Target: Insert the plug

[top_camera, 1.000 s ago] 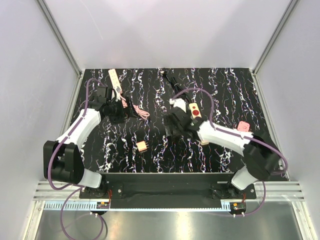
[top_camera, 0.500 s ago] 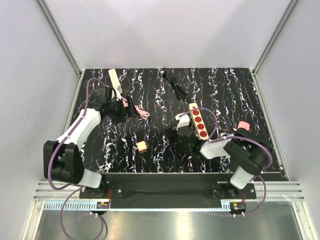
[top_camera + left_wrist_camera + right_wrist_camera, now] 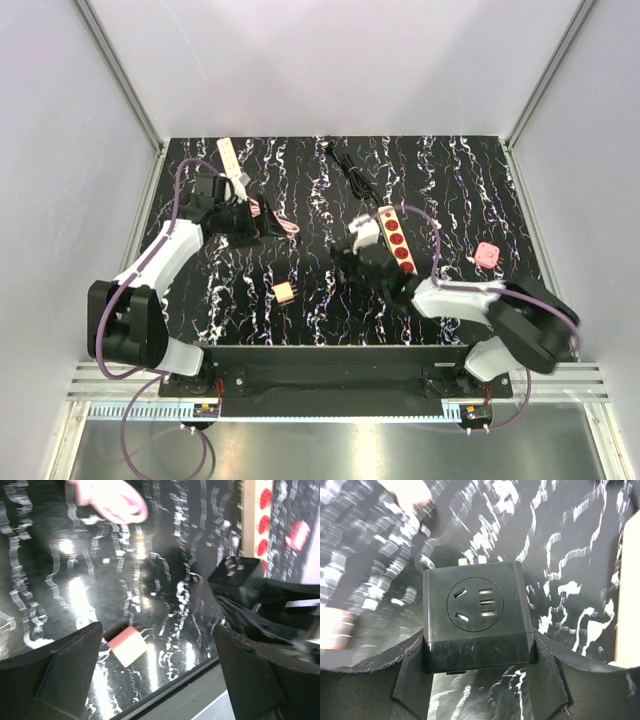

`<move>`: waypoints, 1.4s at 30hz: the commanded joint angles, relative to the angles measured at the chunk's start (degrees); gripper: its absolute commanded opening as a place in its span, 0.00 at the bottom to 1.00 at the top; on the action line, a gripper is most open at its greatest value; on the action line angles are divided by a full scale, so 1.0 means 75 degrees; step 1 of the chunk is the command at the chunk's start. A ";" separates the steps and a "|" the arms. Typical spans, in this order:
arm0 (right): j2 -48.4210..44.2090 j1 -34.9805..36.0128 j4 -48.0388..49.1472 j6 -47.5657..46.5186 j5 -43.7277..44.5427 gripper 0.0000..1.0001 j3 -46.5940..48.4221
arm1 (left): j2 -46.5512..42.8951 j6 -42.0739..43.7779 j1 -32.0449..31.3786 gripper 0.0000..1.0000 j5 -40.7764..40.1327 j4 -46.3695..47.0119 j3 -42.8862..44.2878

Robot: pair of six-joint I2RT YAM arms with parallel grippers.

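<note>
**We are gripping the black plug (image 3: pixel 476 614) just left of the red-socket strip (image 3: pixel 393 240).**
From above, we are seeing the right gripper (image 3: pixel 357 262) hovering by the strip's near end, probably so the prongs can be lined up with a socket. The left gripper (image 3: pixel 245 218) is hanging over the pink cord, just left of the middle. In the left wrist view its fingers (image 3: pixel 65 675) are spread around nothing. In the right wrist view we are finding the plug clamped between the fingers, prongs pointing away, strip edge at right.
</note>
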 commanded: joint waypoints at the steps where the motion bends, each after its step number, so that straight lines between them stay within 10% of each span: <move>1: -0.1443 0.0051 -0.3861 0.0174 -0.0842 0.07 0.2144 | -0.0405 0.0380 -0.0448 0.97 0.1058 0.0618 0.0078; 8: -0.3365 0.0051 -0.5437 -0.0539 -0.3598 0.00 0.2213 | -0.0617 0.0125 -0.1645 0.99 0.2500 0.0829 0.0126; 19: -0.4082 0.0039 -0.5600 -0.1385 -0.4057 0.00 0.2293 | -0.1202 -0.3214 -0.1681 0.99 0.3169 0.2504 -0.0542; 38: -0.4047 0.0051 -0.4886 -0.1690 -0.4209 0.00 0.2775 | -0.1403 -0.4972 -0.2759 0.99 0.2910 0.4481 -0.1385; 42: -0.4106 0.0039 -0.4580 -0.1573 -0.4489 0.01 0.2715 | -0.1286 -0.6164 -0.2899 0.86 0.3027 0.6005 -0.2063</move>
